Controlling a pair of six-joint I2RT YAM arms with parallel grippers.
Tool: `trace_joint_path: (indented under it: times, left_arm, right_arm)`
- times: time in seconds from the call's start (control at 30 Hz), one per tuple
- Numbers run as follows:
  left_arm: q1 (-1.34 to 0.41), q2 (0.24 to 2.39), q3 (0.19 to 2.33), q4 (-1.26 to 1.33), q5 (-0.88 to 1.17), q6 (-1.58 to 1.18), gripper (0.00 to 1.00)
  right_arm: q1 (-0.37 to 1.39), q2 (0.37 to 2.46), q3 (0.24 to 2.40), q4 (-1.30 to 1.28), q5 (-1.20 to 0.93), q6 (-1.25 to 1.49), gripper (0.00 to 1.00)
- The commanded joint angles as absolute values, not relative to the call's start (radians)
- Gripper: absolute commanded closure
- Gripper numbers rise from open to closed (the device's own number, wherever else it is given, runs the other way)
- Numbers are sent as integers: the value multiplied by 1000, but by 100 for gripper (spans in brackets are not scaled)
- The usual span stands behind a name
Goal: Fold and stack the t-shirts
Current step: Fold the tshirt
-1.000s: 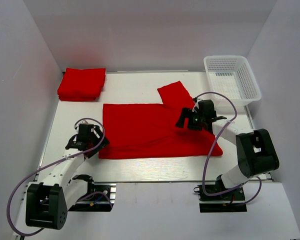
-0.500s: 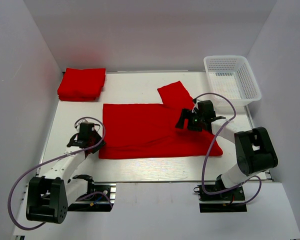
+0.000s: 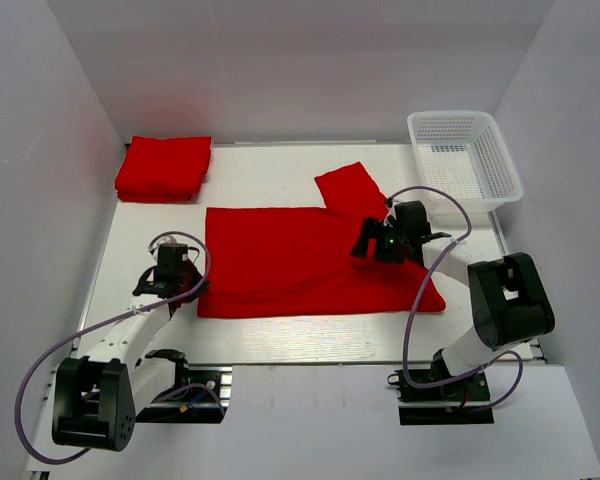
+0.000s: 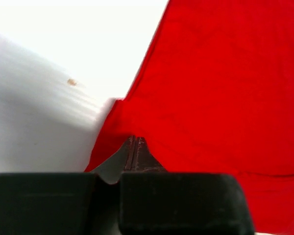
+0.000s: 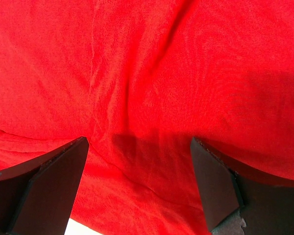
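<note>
A red shirt [image 3: 300, 262] lies spread flat in the middle of the counter [image 3: 270, 170], one sleeve pointing to the far side. The left jaws are closed on its left edge. The right jaws stand wide open over its right part, holding nothing. Folded shirts [image 3: 163, 167] sit at the far left corner.

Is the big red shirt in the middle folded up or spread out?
Spread out: the big t-shirt lies wide and flat, one sleeve sticking out, unlike the folded pile at the back left.
</note>
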State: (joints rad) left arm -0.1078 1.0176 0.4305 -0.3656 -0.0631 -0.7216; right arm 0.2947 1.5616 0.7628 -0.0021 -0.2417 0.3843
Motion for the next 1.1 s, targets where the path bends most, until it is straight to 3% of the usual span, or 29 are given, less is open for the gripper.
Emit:
trace_joint_path:
  times: [0.0,0.23,0.47,0.5,0.57,0.6,1.07]
  left_arm:
    - [-104,994,413,-284,-31,-707,100]
    - [-104,1057,466,-227,-67,-716,100]
    - [-104,1062,551,-363,-115,-716,100]
    - [-104,1037,539,-377,-115,-716,82]
    - [-104,1023,538,-408,-115,-726,10]
    - [-104,1023,538,-438,-115,-726,0]
    - [-104,991,474,-462,-126,-744,2]
  right_arm:
    - [293,1555,790,2,-244,374,10]
    - [293,1554,785,2,-235,373,10]
    - [290,1552,781,-28,-225,373,10]
    - [291,1554,782,-29,-225,370,10]
    - [290,1554,782,-28,-232,373,10]
    - [291,1551,782,-29,-232,370,10]
    - [291,1548,775,-32,-235,367,10]
